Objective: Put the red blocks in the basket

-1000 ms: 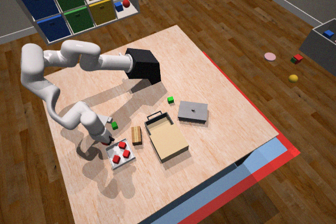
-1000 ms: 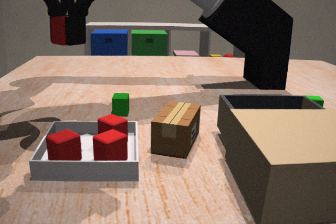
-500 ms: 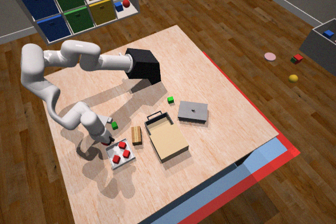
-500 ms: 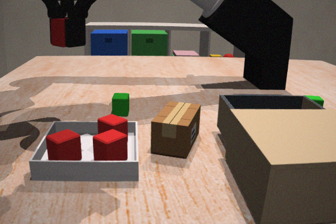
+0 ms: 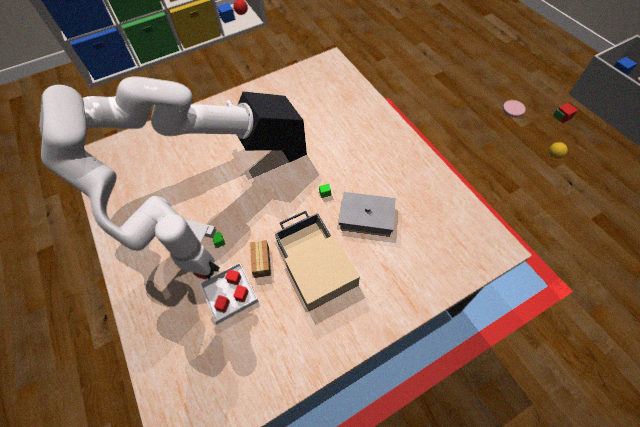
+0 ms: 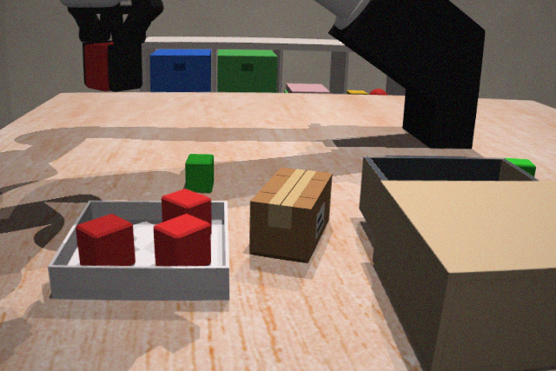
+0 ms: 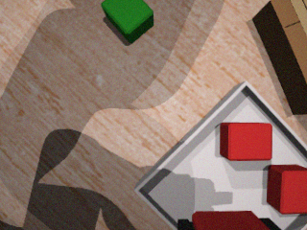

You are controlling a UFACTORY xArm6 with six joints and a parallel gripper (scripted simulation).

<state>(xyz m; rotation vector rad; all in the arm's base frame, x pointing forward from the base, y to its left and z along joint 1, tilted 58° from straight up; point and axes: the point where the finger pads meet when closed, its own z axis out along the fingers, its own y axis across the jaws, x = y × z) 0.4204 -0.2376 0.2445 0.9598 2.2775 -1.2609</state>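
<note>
Red is what I am clenching: a red block is sitting tight between my pincer fingers, and I am hanging high above the table, just off the far left corner of the grey basket. Three red blocks are already lying inside that basket, none of them hanging over its rim as far as I can tell. From the wrist view the basket's corner is showing below me, with my own block only peeking in at the bottom edge, so I am not yet squarely over the free floor of the basket. I am judging that I am in the carrying step, and that next I am needing to slide a little towards the basket's open patch, come down low and only then let go, so the block is not landing on a neighbour or on the wall. The cabinet drawer is standing pulled out, and the metal box is showing its lid on top, though whether it is fully down I cannot tell. Two green blocks and the cardboard box are staying out of this.
</note>
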